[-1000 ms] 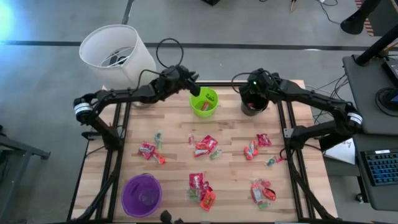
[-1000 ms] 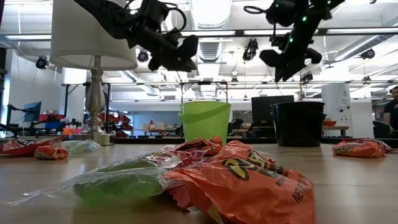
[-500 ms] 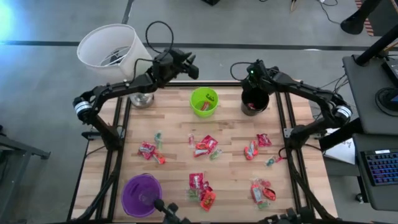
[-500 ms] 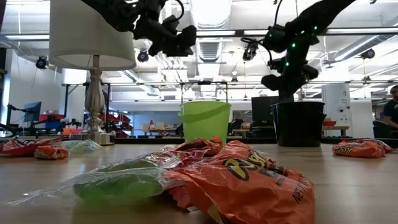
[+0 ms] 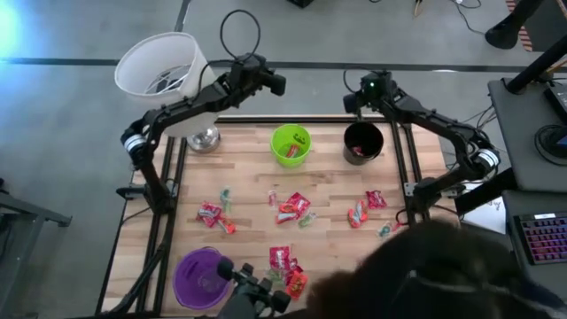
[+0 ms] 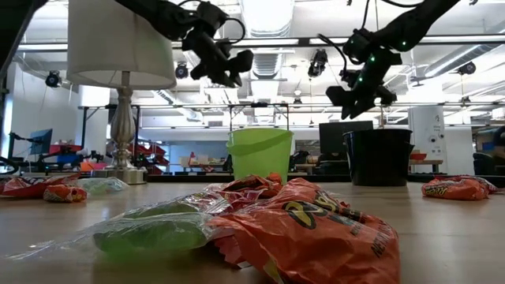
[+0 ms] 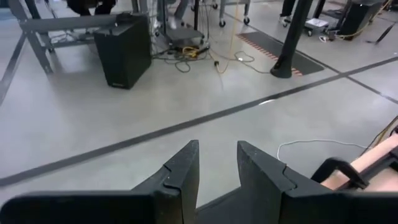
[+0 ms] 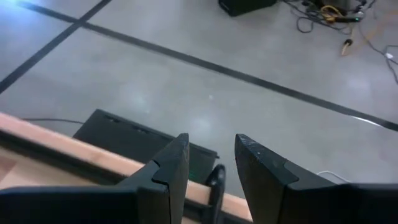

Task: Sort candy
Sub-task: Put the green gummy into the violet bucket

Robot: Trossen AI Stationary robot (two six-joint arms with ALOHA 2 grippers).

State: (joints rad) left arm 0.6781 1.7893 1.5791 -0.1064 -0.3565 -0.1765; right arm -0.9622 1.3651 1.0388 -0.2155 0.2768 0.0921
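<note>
While both arms are hanging high past the table's far edge, the left gripper (image 5: 276, 82) is showing a narrow gap between its fingers (image 7: 180, 177) with nothing in it, and the right gripper (image 5: 350, 102) is likewise slightly parted and empty beyond the black cup (image 5: 361, 142). Between them the green cup (image 5: 291, 144) is sitting. Candy (image 5: 292, 208) is lying scattered across the wooden table (image 5: 248, 177), well apart from both grippers, near the purple cup (image 5: 200, 276).
</note>
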